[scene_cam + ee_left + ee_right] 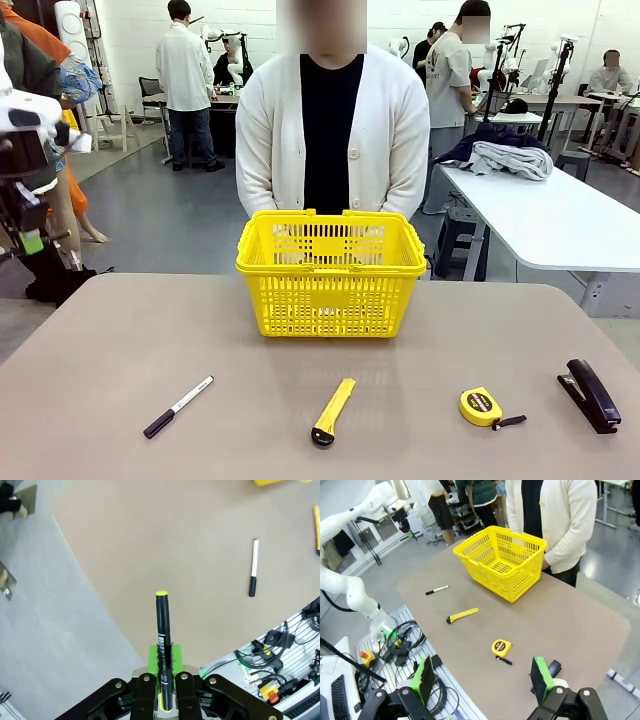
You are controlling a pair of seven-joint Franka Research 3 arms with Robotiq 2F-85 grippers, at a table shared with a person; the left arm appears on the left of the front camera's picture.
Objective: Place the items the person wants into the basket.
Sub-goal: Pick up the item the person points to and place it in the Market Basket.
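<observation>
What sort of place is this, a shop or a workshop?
Most likely a robotics lab: a white robot arm stands at the edge of the table, with cables and a red stop button beside it, and a yellow basket set out as for a test.

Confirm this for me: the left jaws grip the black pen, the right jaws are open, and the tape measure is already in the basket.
Not quite. The tape measure lies on the table, between the utility knife and the stapler, as the front view shows; the basket holds nothing. The rest stands.
</observation>
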